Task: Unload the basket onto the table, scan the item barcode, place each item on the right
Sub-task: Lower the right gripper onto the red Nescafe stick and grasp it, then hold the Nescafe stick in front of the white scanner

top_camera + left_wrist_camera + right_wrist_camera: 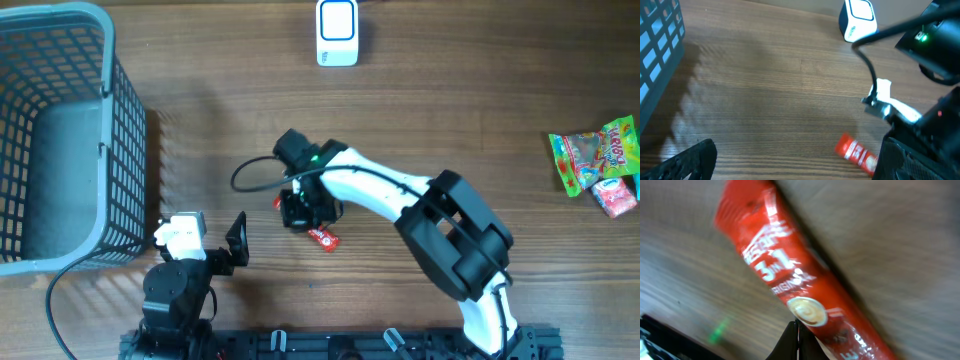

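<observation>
On table, under closed right tool: red sachet, both ends showing.

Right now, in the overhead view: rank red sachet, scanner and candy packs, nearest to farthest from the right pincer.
1. red sachet: mid-table, right at the right pincer.
2. scanner: top edge, near centre.
3. candy packs: far right edge.
</observation>
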Robot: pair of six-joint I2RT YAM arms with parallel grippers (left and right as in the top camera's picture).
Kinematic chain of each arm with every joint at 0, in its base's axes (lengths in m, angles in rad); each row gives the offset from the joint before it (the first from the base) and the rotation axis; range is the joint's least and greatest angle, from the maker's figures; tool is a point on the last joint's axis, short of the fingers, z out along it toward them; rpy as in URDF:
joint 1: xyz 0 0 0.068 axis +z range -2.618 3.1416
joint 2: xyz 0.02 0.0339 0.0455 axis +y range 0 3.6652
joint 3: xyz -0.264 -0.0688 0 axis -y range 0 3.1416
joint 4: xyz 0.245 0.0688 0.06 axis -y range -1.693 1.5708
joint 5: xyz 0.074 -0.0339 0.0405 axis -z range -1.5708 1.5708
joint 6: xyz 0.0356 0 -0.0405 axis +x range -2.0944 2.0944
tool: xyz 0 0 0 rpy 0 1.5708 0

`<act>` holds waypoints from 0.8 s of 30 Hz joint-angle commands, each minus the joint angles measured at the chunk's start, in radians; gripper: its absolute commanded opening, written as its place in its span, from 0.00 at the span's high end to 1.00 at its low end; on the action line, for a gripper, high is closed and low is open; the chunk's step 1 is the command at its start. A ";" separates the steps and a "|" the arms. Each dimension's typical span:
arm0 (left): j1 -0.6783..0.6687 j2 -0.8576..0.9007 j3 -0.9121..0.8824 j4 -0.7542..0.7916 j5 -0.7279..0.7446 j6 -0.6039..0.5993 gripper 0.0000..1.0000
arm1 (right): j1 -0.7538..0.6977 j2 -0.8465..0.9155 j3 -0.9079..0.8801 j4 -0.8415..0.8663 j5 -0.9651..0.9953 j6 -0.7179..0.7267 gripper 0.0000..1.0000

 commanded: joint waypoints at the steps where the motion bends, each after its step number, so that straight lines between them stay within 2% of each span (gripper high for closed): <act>1: 0.002 -0.004 -0.005 0.003 -0.003 -0.005 0.00 | -0.127 0.009 -0.004 -0.003 0.052 -0.044 0.96; 5: 0.002 -0.004 -0.005 0.003 -0.003 -0.005 0.00 | -0.305 0.009 0.013 -0.031 0.039 -0.224 0.96; 8: 0.002 -0.004 -0.005 0.003 -0.003 -0.005 0.00 | -0.331 -0.011 0.113 -0.154 0.034 -0.333 0.96; 9: 0.002 -0.004 -0.005 0.003 -0.003 -0.005 0.00 | -0.327 -0.029 0.151 -0.198 0.033 -0.336 0.88; 10: 0.002 -0.004 -0.005 0.003 -0.003 -0.005 0.00 | -0.320 -0.048 0.176 -0.229 0.034 -0.330 0.78; 11: 0.002 -0.004 -0.005 0.003 -0.003 -0.005 0.00 | -0.312 -0.071 0.190 -0.256 0.033 -0.307 0.11; 12: 0.002 -0.004 -0.005 0.003 -0.003 -0.005 0.00 | -0.306 -0.093 0.190 -0.288 0.033 -0.240 0.00; 15: 0.002 -0.004 -0.005 0.003 -0.003 -0.005 0.00 | -0.288 -0.098 0.174 -0.373 0.021 0.060 0.00; 16: 0.002 -0.004 -0.005 0.003 -0.003 -0.005 0.00 | -0.275 -0.098 0.151 -0.381 0.025 0.200 0.00; 18: 0.002 -0.004 -0.005 0.003 -0.003 -0.005 0.00 | -0.243 -0.095 0.106 -0.353 0.090 0.299 0.24; 21: 0.002 -0.004 -0.005 0.003 -0.003 -0.005 0.00 | -0.169 -0.092 0.002 -0.254 0.209 0.450 0.25; 22: 0.002 -0.004 -0.005 0.003 -0.003 -0.005 0.00 | -0.153 -0.091 -0.017 -0.227 0.222 0.472 0.30; 24: 0.002 -0.004 -0.005 0.003 -0.003 -0.005 0.00 | -0.130 -0.091 -0.037 -0.190 0.243 0.486 0.33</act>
